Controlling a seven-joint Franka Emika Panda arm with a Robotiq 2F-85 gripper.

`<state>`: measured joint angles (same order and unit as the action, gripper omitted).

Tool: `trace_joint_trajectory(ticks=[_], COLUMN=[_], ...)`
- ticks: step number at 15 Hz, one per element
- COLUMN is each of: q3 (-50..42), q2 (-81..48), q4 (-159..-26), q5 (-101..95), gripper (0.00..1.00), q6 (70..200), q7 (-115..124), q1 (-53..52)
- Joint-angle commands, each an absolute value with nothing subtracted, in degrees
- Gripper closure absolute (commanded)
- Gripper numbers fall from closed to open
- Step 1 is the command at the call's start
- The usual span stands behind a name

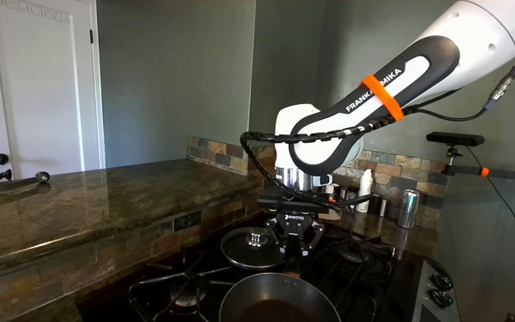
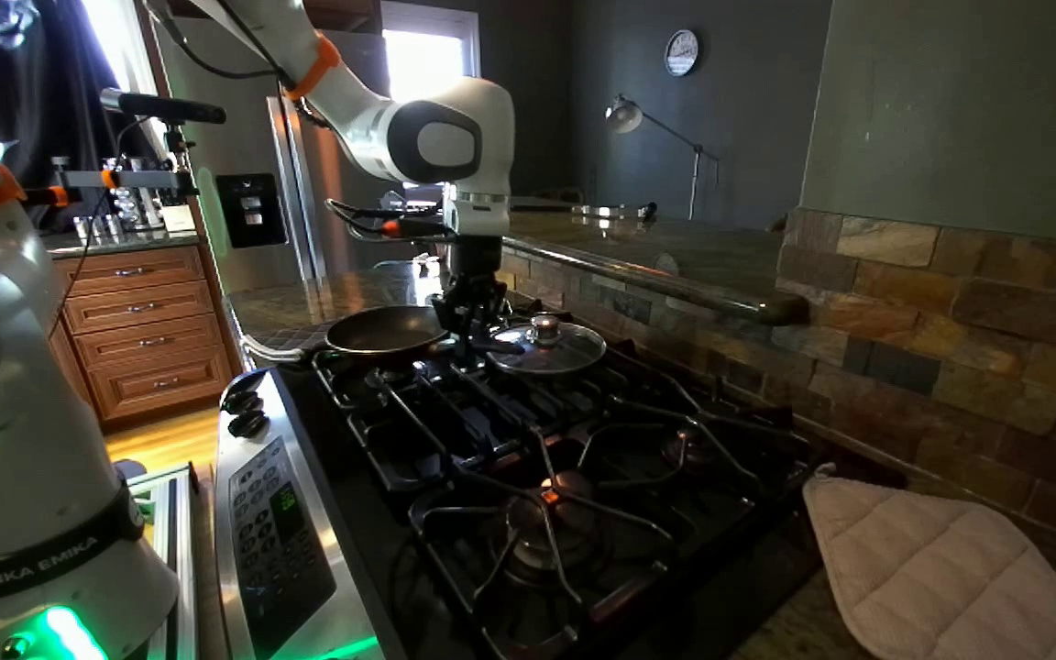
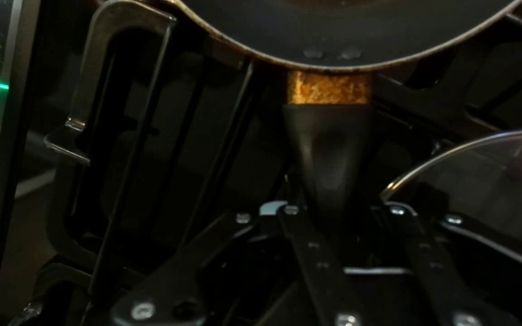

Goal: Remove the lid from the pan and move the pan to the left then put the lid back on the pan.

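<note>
Pan [image 1: 280,297] sat over one end of the stove [image 2: 358,513]. Gripper [image 1: 293,252] had its jaws drawn in on the pan's handle [image 3: 329,154], clasping it. Lid [image 1: 248,251] lay knob-up just beside that handle, crowding the gripper; contact between them unclear. Across the stove from the pan: white bottle [image 1: 365,191], shiny canister [image 1: 408,209], quilted pot holder [image 2: 959,568].
</note>
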<state>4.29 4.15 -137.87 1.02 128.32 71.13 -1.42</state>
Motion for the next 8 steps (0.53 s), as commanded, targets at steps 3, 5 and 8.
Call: trace_joint_trajectory(ticks=[3, 5, 8], q3=[4.8, 4.8, 4.9], q2=[3.9, 3.8, 3.6], q4=[-137.1, -137.1, -137.0], q5=[1.1, 1.0, 0.5], gripper=[0.93, 0.93, 0.92], q6=[127.4, 127.5, 127.5], q7=[73.8, 73.9, 74.3], q1=[-2.2, -2.2, -2.3])
